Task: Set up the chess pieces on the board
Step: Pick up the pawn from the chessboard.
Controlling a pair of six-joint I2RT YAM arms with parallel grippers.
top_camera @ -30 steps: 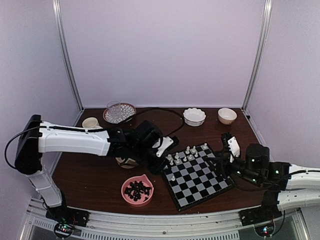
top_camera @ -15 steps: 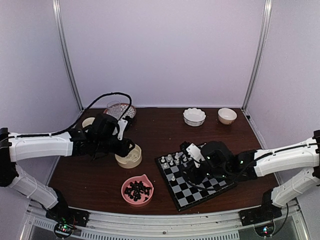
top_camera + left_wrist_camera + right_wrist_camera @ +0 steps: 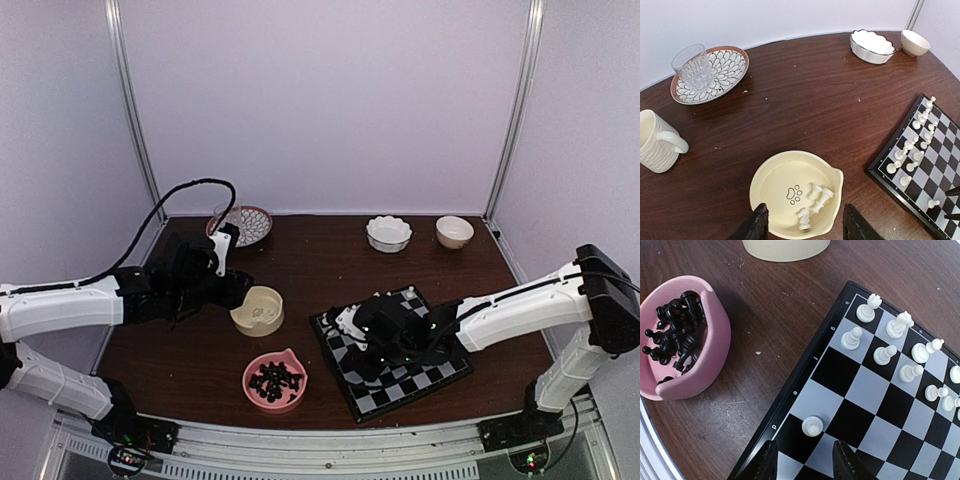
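Observation:
The board (image 3: 420,375) lies at the front right of the table, with several white chess pieces (image 3: 914,150) in two rows along its far-left side. A lone white pawn (image 3: 812,426) stands near the board's (image 3: 880,405) left edge. My right gripper (image 3: 805,462) hangs open just short of that pawn, holding nothing; the top view shows this right gripper (image 3: 352,345) over the board's left part. A cream bowl (image 3: 785,185) holds three white pieces (image 3: 815,200). My left gripper (image 3: 804,230) is open over the bowl's near rim and empty.
A pink bowl (image 3: 710,340) of black pieces sits left of the board near the front edge. Further back stand a patterned plate (image 3: 727,70) with a glass (image 3: 692,65), a white mug (image 3: 655,142), a scalloped white bowl (image 3: 871,45) and a small cream bowl (image 3: 915,42).
My left arm has drawn back from the board to the cream bowl and its jaws have widened. My right arm has swung in from the right over the board's left part, its jaws narrowing.

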